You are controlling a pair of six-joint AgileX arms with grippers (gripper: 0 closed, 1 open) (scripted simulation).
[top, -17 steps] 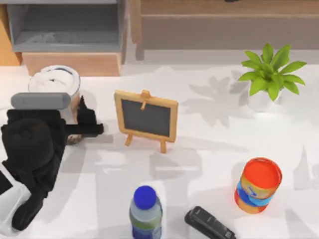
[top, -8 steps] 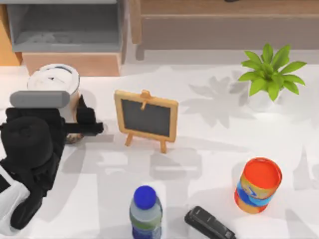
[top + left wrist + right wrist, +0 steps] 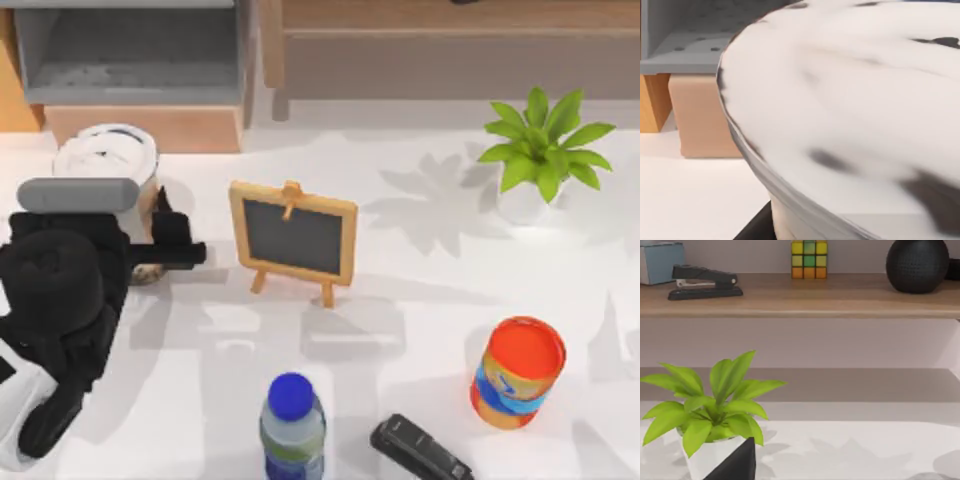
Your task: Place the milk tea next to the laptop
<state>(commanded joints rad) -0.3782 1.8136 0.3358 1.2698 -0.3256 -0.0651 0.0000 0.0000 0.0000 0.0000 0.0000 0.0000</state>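
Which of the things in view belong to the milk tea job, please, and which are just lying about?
Job: milk tea; left gripper at it, table's left.

Lying about: small chalkboard easel; potted plant; orange-lidded can; blue-capped bottle; black stapler.

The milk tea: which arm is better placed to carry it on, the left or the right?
The left. Its gripper is already at the milk tea on the table's left side, and the cup's lid looms close in the left wrist view. The right wrist view faces the potted plant, far across the table.
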